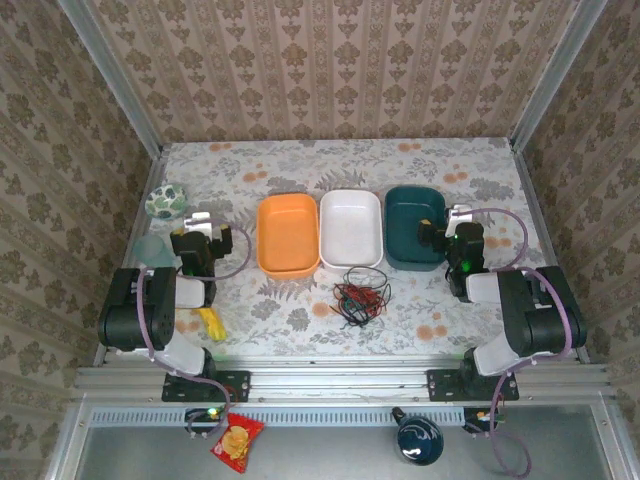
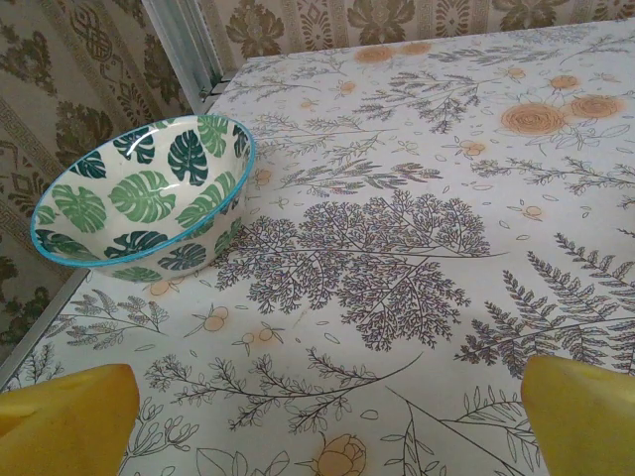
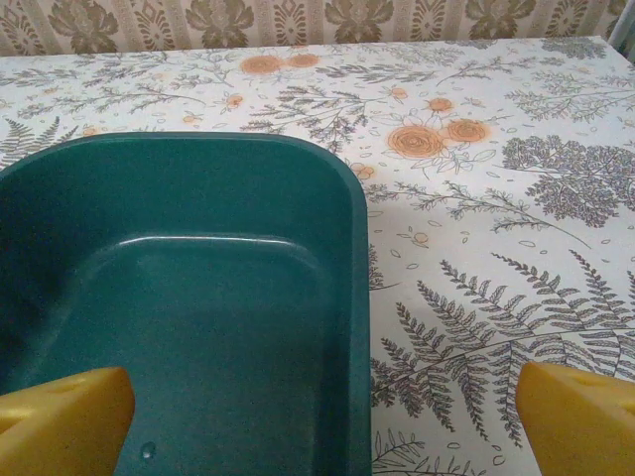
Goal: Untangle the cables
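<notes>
Both left claw (image 2: 322,426) and right claw (image 3: 319,428) gape wide, empty, well apart from cables (image 1: 360,297).

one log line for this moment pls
cables: tangled, near white tray | left tool: open, empty | right tool: open, empty

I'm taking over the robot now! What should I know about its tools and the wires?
Left tool: open, empty, facing the leafy bowl.
Right tool: open, empty, at the teal tub's edge.
Cables: one tangled heap of red and dark strands on the table, in front of the white tub.
Done: nothing yet.
Left: separate every cable.
</notes>
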### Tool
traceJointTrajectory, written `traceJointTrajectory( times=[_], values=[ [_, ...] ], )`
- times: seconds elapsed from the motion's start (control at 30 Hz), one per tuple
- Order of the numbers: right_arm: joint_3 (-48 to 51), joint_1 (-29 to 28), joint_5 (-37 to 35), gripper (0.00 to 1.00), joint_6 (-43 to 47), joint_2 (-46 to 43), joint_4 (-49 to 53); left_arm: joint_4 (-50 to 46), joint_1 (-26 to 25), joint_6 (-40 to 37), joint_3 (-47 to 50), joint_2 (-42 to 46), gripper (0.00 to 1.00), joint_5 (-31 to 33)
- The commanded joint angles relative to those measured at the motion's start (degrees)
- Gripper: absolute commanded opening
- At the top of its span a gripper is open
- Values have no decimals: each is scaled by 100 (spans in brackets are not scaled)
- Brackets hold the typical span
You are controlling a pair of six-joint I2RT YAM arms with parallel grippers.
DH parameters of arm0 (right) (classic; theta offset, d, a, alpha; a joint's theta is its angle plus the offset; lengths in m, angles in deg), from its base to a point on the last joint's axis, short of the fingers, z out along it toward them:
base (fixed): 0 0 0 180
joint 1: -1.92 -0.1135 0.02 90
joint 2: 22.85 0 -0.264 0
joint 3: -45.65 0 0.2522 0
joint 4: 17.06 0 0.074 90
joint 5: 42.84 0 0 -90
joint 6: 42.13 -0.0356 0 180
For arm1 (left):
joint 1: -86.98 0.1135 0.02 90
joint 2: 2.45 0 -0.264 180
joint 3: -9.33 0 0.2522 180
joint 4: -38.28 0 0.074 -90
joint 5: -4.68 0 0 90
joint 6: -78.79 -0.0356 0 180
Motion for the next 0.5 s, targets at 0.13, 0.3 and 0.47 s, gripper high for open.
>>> traceJointTrajectory(
  times=[0.13, 0.3, 0.47],
  values=[
    [-99, 22, 116, 100, 66, 36, -20, 0, -19, -11, -128, -20, 100, -19],
    [-112, 49, 154, 100, 60, 45, -11, -9, -20, -7, -137, -20, 100, -17],
    [-118, 57, 159, 100, 57, 48, -2, 0, -14, -11, -128, -20, 100, -10]
  ],
)
